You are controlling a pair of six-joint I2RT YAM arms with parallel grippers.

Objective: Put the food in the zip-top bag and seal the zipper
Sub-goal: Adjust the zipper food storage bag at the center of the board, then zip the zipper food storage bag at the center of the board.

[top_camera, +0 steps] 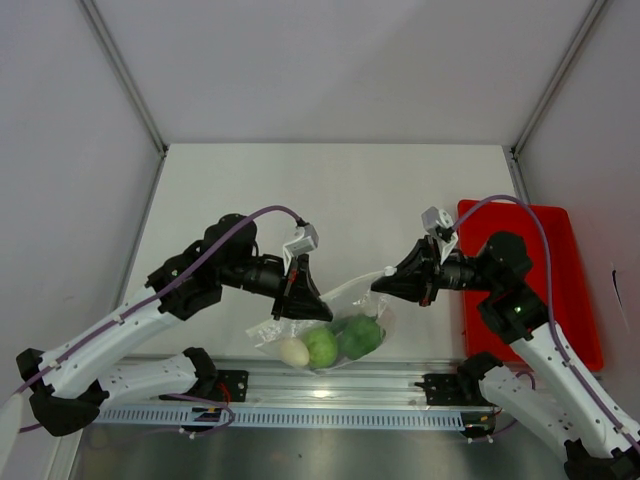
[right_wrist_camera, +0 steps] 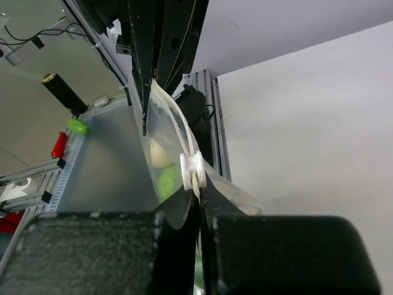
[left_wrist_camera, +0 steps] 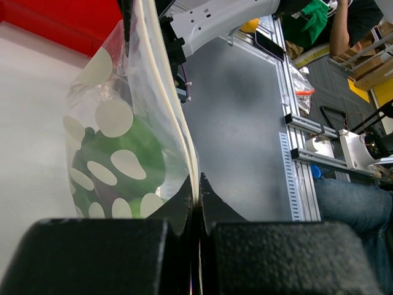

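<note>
The clear zip-top bag [top_camera: 345, 305] hangs between both grippers above the table's near edge. Inside it lie the whitish ball [top_camera: 294, 351], the bright green round piece [top_camera: 321, 347] and the darker green piece [top_camera: 359, 336]; the purple piece is hidden. My left gripper [top_camera: 312, 308] is shut on the bag's mouth edge near its middle, seen close in the left wrist view [left_wrist_camera: 197, 184]. My right gripper [top_camera: 379, 285] is shut on the zipper strip at the right end, just behind the white slider [right_wrist_camera: 191, 171]. The zipper [left_wrist_camera: 178, 110] runs taut between them.
A red tray [top_camera: 560, 290] lies at the right of the table, beside my right arm. The aluminium rail [top_camera: 330, 412] with both arm bases runs along the near edge. White walls enclose the table at the back and sides.
</note>
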